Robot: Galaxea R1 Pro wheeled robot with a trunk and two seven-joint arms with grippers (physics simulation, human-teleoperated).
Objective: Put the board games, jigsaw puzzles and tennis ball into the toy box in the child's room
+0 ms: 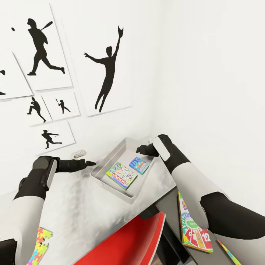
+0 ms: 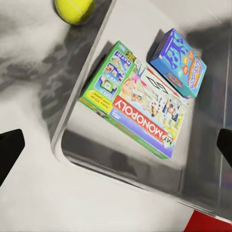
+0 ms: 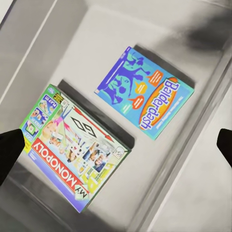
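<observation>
Nearest, at 7 o'clock in the head view: a thin flat jigsaw puzzle in interlocking yellow, pink, green and blue, lying on the pale grey-white table top, not yet boxed. At 5 o'clock, on the lower dark grey section, the green-white-red Skip-Bo board game lies flat just beside the right forearm; a glossy red chair seat is tucked under the desk edge.

Mid-field: the shallow light-grey toy box with flared sides sits on the table near the corner wall. Inside, flat on its smooth floor, lie two cardboard boxes, apart: a green-edged My Monopoly board game with a busy white cover, and at its 1 o'clock a blue Balderdash board game.

The left gripper hovers at the bin's 9 o'clock rim, the right gripper over its far side (likely just after a drop-off). Both have fingers spread wide, nothing between them.

Outside the bin, a fuzzy yellow tennis ball rests on the table.

Farthest: black player silhouettes on white wall panels.
</observation>
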